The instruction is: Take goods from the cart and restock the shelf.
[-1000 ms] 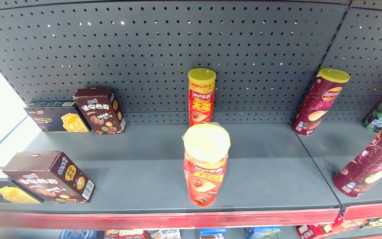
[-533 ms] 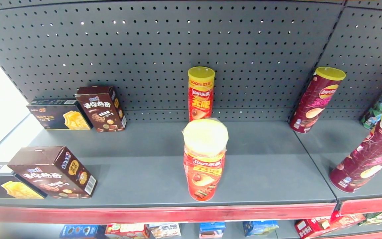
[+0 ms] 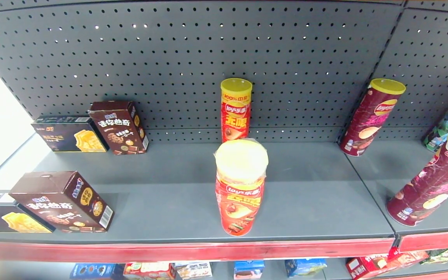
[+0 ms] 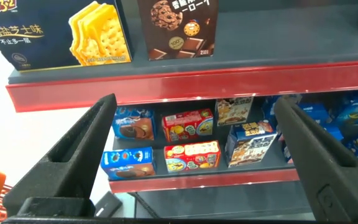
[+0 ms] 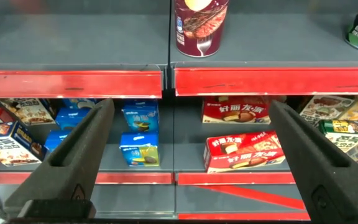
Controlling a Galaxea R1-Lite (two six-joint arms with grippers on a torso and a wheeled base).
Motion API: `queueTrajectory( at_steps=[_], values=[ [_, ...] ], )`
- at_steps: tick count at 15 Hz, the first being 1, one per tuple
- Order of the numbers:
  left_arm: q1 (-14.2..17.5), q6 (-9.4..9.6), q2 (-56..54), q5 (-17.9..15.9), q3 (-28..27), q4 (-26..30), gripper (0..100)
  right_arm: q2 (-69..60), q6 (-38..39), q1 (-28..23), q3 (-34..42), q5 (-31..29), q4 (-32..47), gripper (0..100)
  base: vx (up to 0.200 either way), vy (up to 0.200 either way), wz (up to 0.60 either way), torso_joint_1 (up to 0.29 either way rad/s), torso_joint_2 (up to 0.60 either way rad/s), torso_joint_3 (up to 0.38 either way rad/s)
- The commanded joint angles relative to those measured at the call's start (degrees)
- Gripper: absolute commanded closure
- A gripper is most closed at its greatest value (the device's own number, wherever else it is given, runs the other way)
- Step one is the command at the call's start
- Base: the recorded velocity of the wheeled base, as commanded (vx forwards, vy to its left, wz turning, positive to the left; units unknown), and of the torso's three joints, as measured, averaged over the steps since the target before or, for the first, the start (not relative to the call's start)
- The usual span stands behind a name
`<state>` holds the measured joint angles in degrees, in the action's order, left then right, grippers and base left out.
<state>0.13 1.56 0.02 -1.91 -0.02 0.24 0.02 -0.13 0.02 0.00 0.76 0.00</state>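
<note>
While left gripper (image 4: 194, 102) and right gripper (image 5: 191, 104) gape empty (nothing carried), a careless reach could topple the front red can (image 3: 240, 186) at six o'clock on the shelf (image 3: 161, 202).

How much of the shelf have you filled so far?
Done, it seems: a front red can and a back red can stand on the shelf, with cookie boxes to their left and maroon cans to their right. In hand: nothing. The left gripper and right gripper both have open, empty jaws. Left to do: wide bare gaps on the shelf need goods.
</note>
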Motion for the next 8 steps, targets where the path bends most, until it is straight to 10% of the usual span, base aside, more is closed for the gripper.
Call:
queueTrajectory(
  at_steps=[1,8],
  values=[
    [0.0,0.02,0.0,0.0,0.0,0.0,0,0.0,0.0,0.0,0.0,0.0,0.0,0,0.000,0.000,0.00,0.000,0.00,0.000],
    [0.0,0.02,0.0,0.0,0.0,0.0,0,0.0,0.0,0.0,0.0,0.0,0.0,0,0.000,0.000,0.00,0.000,0.00,0.000]
  ],
)
